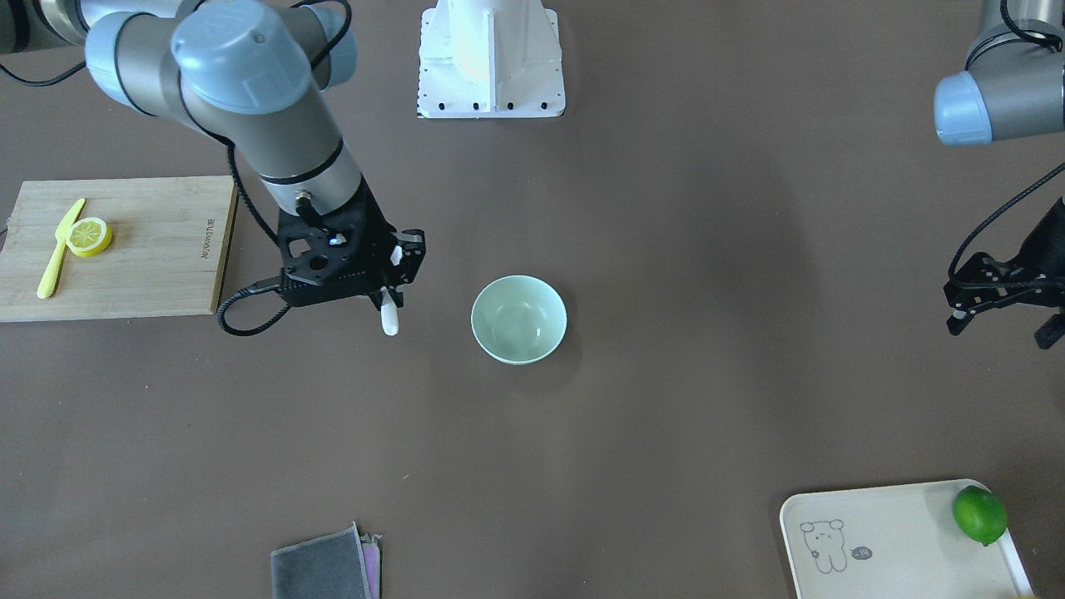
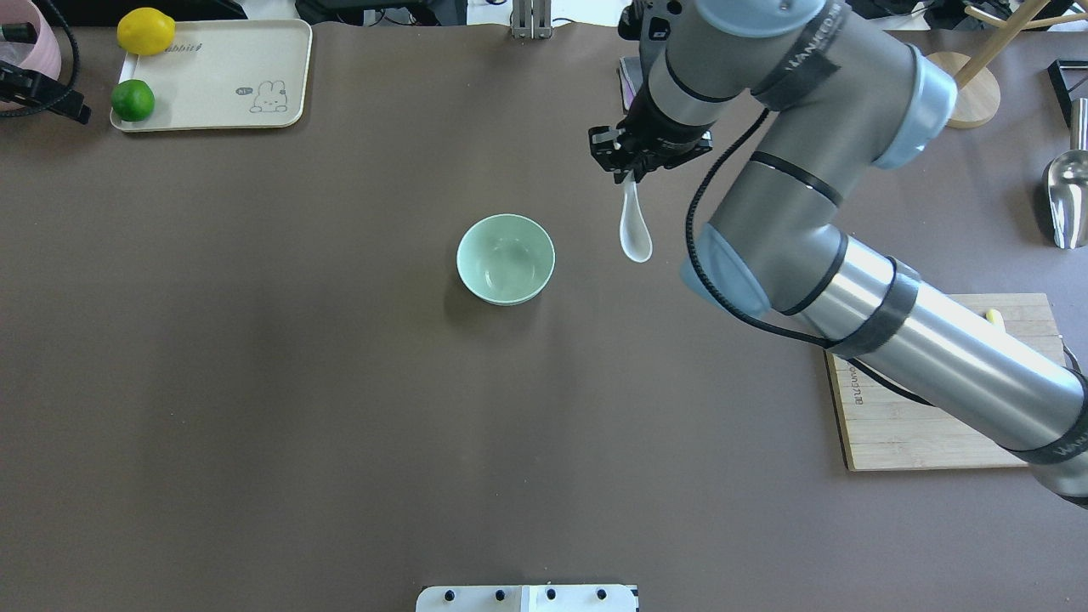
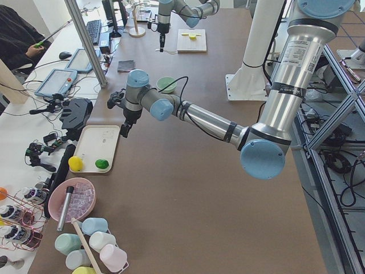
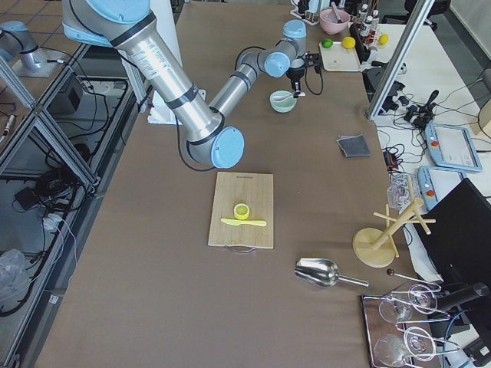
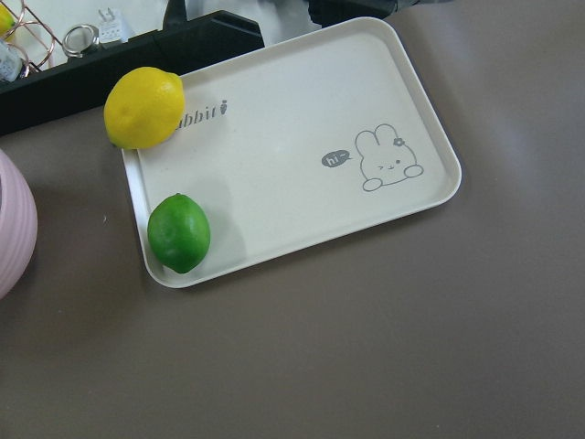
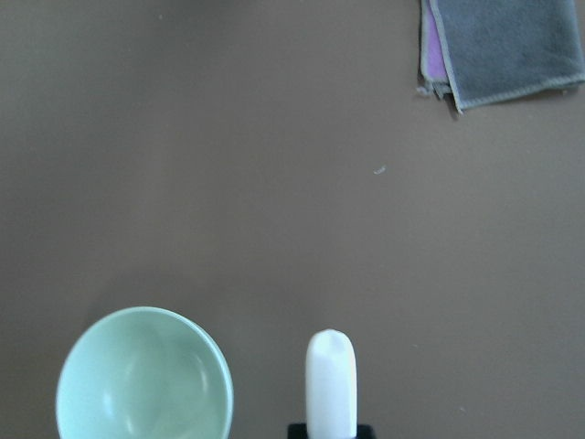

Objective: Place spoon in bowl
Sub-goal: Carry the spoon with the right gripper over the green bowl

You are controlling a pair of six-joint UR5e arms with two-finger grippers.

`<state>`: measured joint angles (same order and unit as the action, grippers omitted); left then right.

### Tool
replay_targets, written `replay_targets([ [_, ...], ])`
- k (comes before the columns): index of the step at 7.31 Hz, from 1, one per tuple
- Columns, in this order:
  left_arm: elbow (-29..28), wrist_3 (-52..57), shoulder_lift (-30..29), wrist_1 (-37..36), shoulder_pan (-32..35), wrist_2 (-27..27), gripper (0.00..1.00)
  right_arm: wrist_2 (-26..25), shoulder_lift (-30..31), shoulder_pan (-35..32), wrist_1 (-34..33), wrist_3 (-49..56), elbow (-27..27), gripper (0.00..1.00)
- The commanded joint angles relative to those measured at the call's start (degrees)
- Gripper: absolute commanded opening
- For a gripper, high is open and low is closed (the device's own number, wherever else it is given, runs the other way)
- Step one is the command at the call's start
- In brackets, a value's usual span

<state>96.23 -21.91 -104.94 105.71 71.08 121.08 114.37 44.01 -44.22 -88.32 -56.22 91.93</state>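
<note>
The white spoon [image 2: 634,229] hangs by its handle from my right gripper [image 2: 627,168], scoop down, above the table and to the right of the mint-green bowl [image 2: 506,258]. In the front-facing view the spoon [image 1: 388,318] is left of the bowl [image 1: 518,319], a spoon's length apart. The right wrist view shows the spoon [image 6: 330,380] beside the bowl [image 6: 143,377], which is empty. My left gripper [image 1: 1000,333] is open and empty, far off at the table's end near the cream tray [image 5: 292,119].
A wooden cutting board [image 1: 141,258] holds a lemon slice [image 1: 89,236] and a yellow knife [image 1: 58,249]. The cream tray [image 2: 212,93] holds a lime [image 2: 133,100] and a lemon [image 2: 145,31]. A grey folded cloth [image 1: 323,566] lies near the far edge.
</note>
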Motion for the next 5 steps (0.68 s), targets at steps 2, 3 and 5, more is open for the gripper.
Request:
replay_targets([
  [2,-0.17,0.29,2.11,0.98,0.29,0.12,0.98,-12.73,-8.57,7.9,17.81,-10.22,-18.41,0.0],
  [3,-0.17,0.38,2.8,0.99,0.2,0.12,0.98,-13.11,-8.85,8.8,17.83,-10.31,-18.54,0.0],
  [5,-0.17,0.29,2.99,0.99,0.29,0.12,0.98,-14.95,-8.33,11.16,17.83,-9.88,-18.37,0.0],
])
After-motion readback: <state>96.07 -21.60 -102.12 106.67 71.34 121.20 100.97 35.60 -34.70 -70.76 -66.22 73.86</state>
